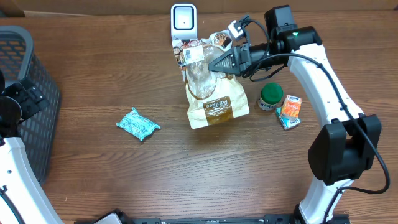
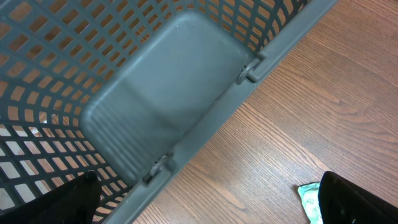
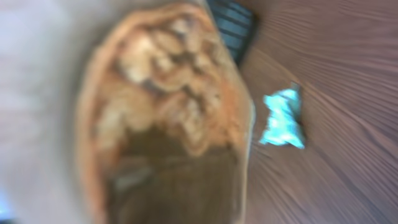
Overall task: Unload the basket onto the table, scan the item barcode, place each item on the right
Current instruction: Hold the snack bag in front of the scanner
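Two grippers noted. My right gripper [image 1: 210, 62] is pinched tight on the upper part of the snack bag [image 1: 217, 107], which is held up just in front of the white scanner [image 1: 183, 18]. My left gripper [image 2: 205, 186] hangs with fingers spread wide over the grey basket [image 2: 155, 93] rim. A teal packet [image 1: 138, 124] lies well apart.
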`<state>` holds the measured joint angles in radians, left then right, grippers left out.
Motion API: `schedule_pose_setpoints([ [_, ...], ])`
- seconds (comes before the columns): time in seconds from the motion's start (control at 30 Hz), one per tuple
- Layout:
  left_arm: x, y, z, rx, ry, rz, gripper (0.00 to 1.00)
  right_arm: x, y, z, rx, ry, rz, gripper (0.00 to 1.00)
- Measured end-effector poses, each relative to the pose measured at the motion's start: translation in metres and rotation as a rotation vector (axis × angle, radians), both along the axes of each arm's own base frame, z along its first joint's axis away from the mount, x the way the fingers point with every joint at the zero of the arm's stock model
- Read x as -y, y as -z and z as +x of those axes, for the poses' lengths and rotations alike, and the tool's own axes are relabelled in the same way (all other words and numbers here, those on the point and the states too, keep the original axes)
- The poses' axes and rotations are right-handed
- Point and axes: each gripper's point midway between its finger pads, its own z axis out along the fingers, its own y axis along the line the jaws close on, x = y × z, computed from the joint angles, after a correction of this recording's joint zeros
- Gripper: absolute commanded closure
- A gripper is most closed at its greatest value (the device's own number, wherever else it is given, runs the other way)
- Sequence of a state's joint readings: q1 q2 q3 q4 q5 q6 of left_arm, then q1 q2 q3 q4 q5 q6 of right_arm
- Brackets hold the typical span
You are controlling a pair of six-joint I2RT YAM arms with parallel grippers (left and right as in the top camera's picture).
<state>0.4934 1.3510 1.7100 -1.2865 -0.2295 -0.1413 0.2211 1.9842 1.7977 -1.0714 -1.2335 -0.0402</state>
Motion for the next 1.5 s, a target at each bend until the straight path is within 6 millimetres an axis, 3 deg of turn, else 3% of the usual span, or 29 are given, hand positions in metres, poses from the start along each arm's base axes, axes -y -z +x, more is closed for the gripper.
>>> schedule_pose_setpoints([
  [0.13,0.0,0.0,0.0,0.0,0.0,0.0,0.01,-0.014,0.017,-0.002,-0.033,0.045,-0.193,0.96],
  [0.23,0.0,0.0,0.0,0.0,0.0,0.0,0.01,-0.021,0.005,0.007,0.049,0.116,-0.343,0.96],
  [0.53,0.0,0.0,0.0,0.0,0.0,0.0,0.01,-0.012,-0.12,0.079,0.725,0.652,-0.704,0.96],
  [0.67,0.0,0.0,0.0,0.0,0.0,0.0,0.0,-0.015,-0.149,0.106,0.991,0.812,-0.835,0.96],
  [0.73,0.0,0.0,0.0,0.0,0.0,0.0,0.0,-0.018,-0.139,0.121,1.059,0.821,-0.914,0.96],
  [0.83,0.0,0.0,0.0,0.0,0.0,0.0,0.01,-0.02,-0.105,0.15,1.12,0.799,-1.051,0.96],
  [0.93,0.0,0.0,0.0,0.0,0.0,0.0,0.0,-0.023,-0.054,0.182,1.176,0.749,-1.21,0.88],
  [1.03,0.0,0.0,0.0,0.0,0.0,0.0,0.0,-0.025,-0.001,0.207,1.234,0.667,-1.366,0.88],
  [1.13,0.0,0.0,0.0,0.0,0.0,0.0,0.0,-0.029,0.033,0.223,1.296,0.602,-1.458,0.89],
  [1.23,0.0,0.0,0.0,0.0,0.0,0.0,0.0,-0.032,0.046,0.232,1.349,0.57,-1.501,0.91],
  [1.5,0.0,0.0,0.0,0.0,0.0,0.0,0.01,-0.033,0.049,0.235,1.396,0.524,-1.548,0.94],
])
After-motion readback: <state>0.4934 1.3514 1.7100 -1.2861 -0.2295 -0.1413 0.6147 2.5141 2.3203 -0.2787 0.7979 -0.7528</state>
